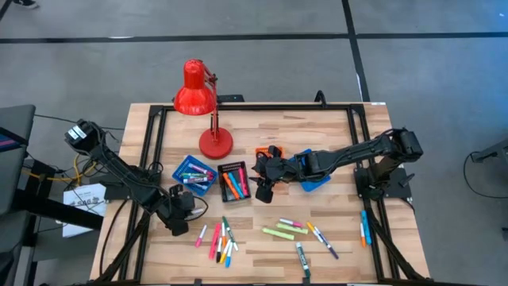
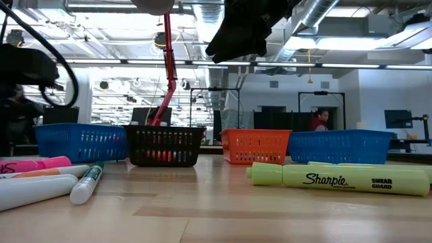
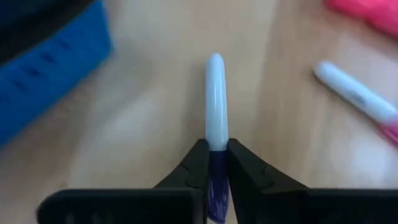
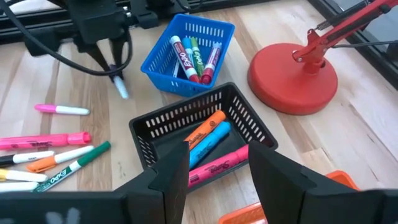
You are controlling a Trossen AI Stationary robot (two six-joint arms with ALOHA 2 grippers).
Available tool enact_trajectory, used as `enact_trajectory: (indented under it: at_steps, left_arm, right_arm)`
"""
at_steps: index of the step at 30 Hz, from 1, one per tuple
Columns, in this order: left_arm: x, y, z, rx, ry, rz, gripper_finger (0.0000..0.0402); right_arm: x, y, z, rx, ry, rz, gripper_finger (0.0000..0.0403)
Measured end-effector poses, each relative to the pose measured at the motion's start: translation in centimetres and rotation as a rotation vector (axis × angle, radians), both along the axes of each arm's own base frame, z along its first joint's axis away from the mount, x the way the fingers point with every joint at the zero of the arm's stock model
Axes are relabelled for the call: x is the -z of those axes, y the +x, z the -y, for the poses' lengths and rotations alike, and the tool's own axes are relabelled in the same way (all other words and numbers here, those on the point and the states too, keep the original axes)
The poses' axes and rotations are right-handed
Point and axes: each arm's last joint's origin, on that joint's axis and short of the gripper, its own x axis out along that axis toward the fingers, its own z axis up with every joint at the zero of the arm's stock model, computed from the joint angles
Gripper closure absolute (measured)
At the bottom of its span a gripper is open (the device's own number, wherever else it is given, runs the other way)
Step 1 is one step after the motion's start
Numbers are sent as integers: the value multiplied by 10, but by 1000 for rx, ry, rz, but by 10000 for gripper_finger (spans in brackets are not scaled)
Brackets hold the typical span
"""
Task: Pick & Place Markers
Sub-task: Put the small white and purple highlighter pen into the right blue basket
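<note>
High view: the left gripper [image 1: 189,208] sits low on the table just in front of the blue tray [image 1: 194,171], with the black tray [image 1: 233,182] next along; the right gripper [image 1: 264,181] hangs beside that black tray; loose markers [image 1: 219,238] lie scattered farther forward of the blue tray, so most of the job looks undone.

Low view: the blue tray [image 2: 79,142] and black tray [image 2: 165,145] stand in a row; a yellow highlighter [image 2: 337,179] and other markers [image 2: 86,185] lie in front of them; a lift that drifts sideways could knock the tray rims.

Left wrist view: the fingers [image 3: 200,168] are pinched on a purple-capped white marker [image 3: 215,102] near its middle; held there, it could pivot or slip out as it rises, and its cap might catch the blue tray [image 3: 50,68] wall.

Right wrist view: the right gripper [image 4: 217,171] is spread and holds nothing, above the black tray [image 4: 148,140]; the left gripper [image 4: 115,65] pinches its marker beside the blue tray [image 4: 219,32]; both arms near these trays risk collision.
</note>
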Motion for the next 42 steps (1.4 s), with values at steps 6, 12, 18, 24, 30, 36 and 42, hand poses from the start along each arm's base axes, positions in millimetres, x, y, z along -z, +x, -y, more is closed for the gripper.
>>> enact_trajectory:
  at_steps: [6,12,18,24,30,36,42]
  left_arm:
    - [-11,17,7,-44,3,252,360]
    - [-41,35,19,36,91,458,363]
    - [-71,48,13,43,269,621,356]
    - [-93,62,-9,17,355,733,359]
    - [-114,77,-25,139,332,880,353]
    - [-115,88,-38,184,310,914,357]
    - [-114,89,-40,189,305,912,352]
  right_arm:
    - [-1,1,0,0,2,10,248]
    - [6,11,-1,-47,-56,34,248]
    - [-6,3,-9,-134,-133,19,252]
    - [-49,-45,-25,-251,-203,85,278]
    - [-8,-57,-15,-229,-207,170,289]
    - [15,-39,1,-239,-207,422,278]
    - [23,-17,11,-317,-62,533,253]
